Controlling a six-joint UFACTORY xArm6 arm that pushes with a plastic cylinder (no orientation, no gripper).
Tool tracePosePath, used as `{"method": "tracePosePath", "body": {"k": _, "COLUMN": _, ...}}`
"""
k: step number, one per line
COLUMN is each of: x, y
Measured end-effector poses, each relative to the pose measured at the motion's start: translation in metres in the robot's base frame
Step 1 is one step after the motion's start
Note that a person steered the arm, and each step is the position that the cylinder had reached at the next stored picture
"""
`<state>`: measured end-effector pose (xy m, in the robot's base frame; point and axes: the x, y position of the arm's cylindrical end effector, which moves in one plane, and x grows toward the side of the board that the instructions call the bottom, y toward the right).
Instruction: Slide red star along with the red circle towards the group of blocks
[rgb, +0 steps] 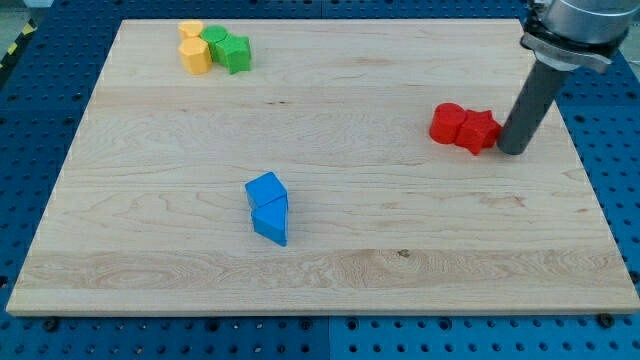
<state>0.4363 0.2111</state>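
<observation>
The red star (480, 131) lies at the view's right, touching the red circle (448, 123) on its left side. My tip (512, 150) stands just right of the red star, touching or nearly touching it. A group of blocks sits at the view's top left: two yellow blocks (193, 48) and two green blocks (228, 48) packed together.
A blue cube (266, 190) and a blue triangle-like block (271, 222) lie together near the board's middle, lower down. The wooden board (330, 280) sits on a blue pegboard (30, 110). The arm's grey housing (580, 25) is at the view's top right.
</observation>
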Motion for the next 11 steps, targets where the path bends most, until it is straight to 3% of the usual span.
{"method": "tracePosePath", "body": {"k": 5, "x": -0.049, "y": -0.08}}
{"method": "tracePosePath", "body": {"k": 8, "x": -0.049, "y": -0.133}}
{"method": "tracePosePath", "body": {"k": 11, "x": -0.058, "y": -0.245}}
